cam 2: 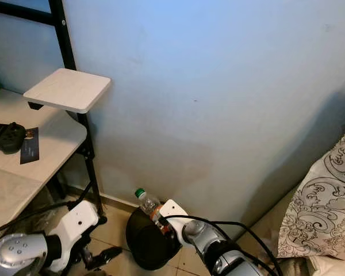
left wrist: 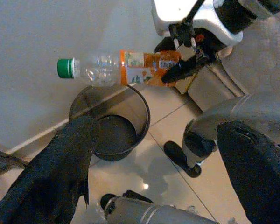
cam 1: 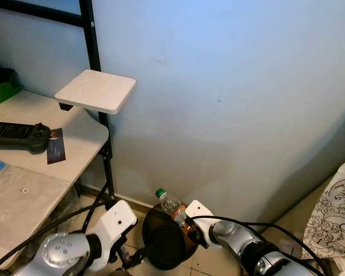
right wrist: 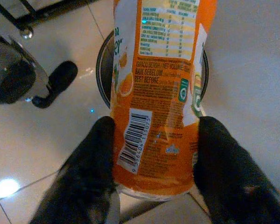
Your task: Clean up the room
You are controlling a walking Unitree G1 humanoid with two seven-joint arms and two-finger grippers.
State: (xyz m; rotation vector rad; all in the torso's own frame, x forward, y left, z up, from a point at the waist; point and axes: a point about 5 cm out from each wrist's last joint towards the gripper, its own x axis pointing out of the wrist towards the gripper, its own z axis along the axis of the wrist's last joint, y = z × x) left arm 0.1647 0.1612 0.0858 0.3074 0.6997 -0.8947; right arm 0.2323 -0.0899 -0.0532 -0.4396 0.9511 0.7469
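Pale blue wall (cam 1: pixel 230 98), glossy tiled floor (left wrist: pixel 177 126) below. Over round dark metal bin (left wrist: pixel 109 128): clear plastic bottle with green cap and orange label (left wrist: pixel 126 67), base clamped by right gripper (right wrist: pixel 154 154). Left gripper (left wrist: pixel 154 172) spread wide, holding nothing. Bin's lower part visible between arms.

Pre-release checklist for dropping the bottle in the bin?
1. Right pincer shut on the bottle: ok.
2. Bottle over the bin opening: ok, it hangs above the rim.
3. Bin upright, mouth unobstructed: ok.
4. Left pincer clear of the drop path: ok, open and beside the bin.
5. Bottle cap on: ok.
6. Bottle empty: cannot tell.
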